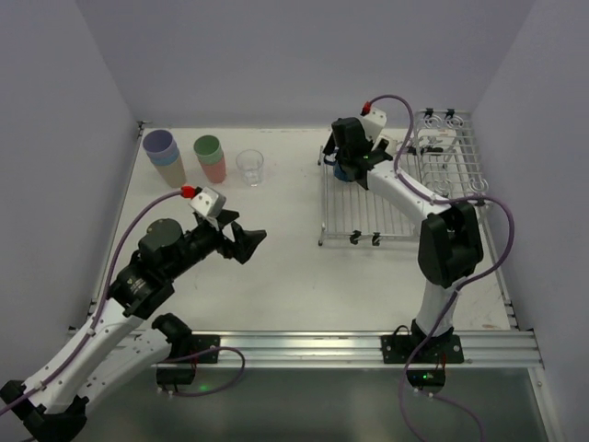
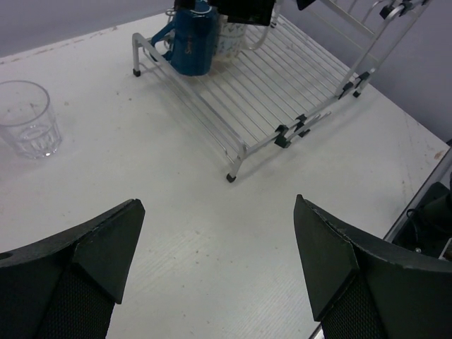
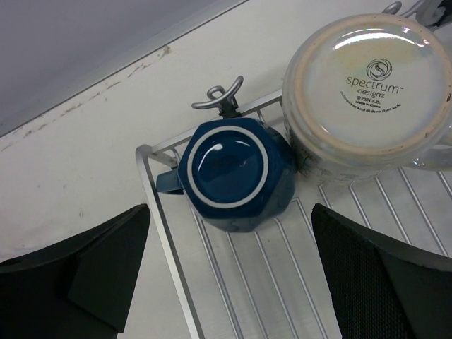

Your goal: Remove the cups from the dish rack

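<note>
Right claw (image 3: 229,212), spread wide, hovers straight above the upturned dark-blue mug (image 3: 229,169) in the dish rack's (image 1: 368,216) far-left corner, white mug (image 3: 367,78) just beside; left claw (image 1: 248,241), also spread, hangs well apart over the bench (image 1: 294,285).

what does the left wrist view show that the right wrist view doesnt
Only the left wrist view: the clear glass standing upright on the table, and much of the dish rack, its black feet included. Only the right wrist view: both mugs' upturned bases seen from above, the white mug bearing a printed maker's mark. Both: the dark-blue mug upside down at the rack's corner, with the white mug next to it.
</note>
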Available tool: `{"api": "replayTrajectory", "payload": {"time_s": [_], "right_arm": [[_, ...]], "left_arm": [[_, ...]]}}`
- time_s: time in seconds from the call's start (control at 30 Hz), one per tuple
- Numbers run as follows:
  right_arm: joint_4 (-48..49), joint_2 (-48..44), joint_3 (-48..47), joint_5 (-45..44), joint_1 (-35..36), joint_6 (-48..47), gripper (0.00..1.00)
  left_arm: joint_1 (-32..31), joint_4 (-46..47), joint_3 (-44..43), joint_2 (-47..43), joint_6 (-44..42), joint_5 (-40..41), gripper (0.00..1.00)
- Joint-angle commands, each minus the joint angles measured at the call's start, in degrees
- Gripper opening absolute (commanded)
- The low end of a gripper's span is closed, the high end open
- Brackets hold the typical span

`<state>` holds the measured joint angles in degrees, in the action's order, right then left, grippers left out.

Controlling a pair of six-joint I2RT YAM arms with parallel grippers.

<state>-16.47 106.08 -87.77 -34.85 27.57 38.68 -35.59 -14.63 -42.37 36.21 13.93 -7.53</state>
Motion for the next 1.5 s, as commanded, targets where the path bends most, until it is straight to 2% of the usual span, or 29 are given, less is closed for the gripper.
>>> {"api": "replayTrajectory", "payload": {"time_s": [0.0, 0.37, 1.03, 1.13, 1.2, 1.27, 1.33, 1.37, 1.47], "right_arm": [[-4.1, 2.3, -4.6, -3.4, -0.7, 5.2, 0.99], [-6.9, 8.5, -10.6, -2.9, -1.6, 6.4, 0.99], [-9.2, 16.3, -17.4, -7.3, -2.4, 8.1, 0.97], [-8.9, 17.0, -18.0, -6.9, -2.3, 7.2, 0.87], [-8.5, 16.6, -17.7, -6.4, -2.3, 6.7, 0.69], [-4.6, 15.1, -14.2, -6.5, -1.2, 4.0, 0.41], [-1.0, 12.2, -11.8, -6.6, -0.4, 2.6, 0.35], [-0.2, 11.3, -10.0, -6.5, 0.0, 1.5, 0.28], [2.4, 8.3, -7.2, -6.1, 0.5, 0.2, 0.26]], "left_arm": [[-2.4, 1.4, 0.0, -1.4, -0.8, 0.4, 0.94], [-6.4, 0.9, 0.0, -0.9, -1.3, 1.8, 0.94], [-8.1, 1.0, 0.2, 2.3, -1.8, 2.5, 0.94], [-8.1, 1.1, 0.2, 2.5, -1.8, 2.8, 0.94], [-8.2, 1.1, 0.2, 2.6, -1.8, 3.0, 0.94], [-8.1, 1.2, 0.3, 2.5, -1.9, 3.1, 0.94], [-8.1, 1.3, 0.3, 2.7, -1.9, 3.2, 0.94], [-8.0, 1.3, 0.2, 2.8, -2.0, 3.2, 0.94], [-8.0, 1.3, 0.1, 3.3, -1.9, 3.2, 0.94]]}}
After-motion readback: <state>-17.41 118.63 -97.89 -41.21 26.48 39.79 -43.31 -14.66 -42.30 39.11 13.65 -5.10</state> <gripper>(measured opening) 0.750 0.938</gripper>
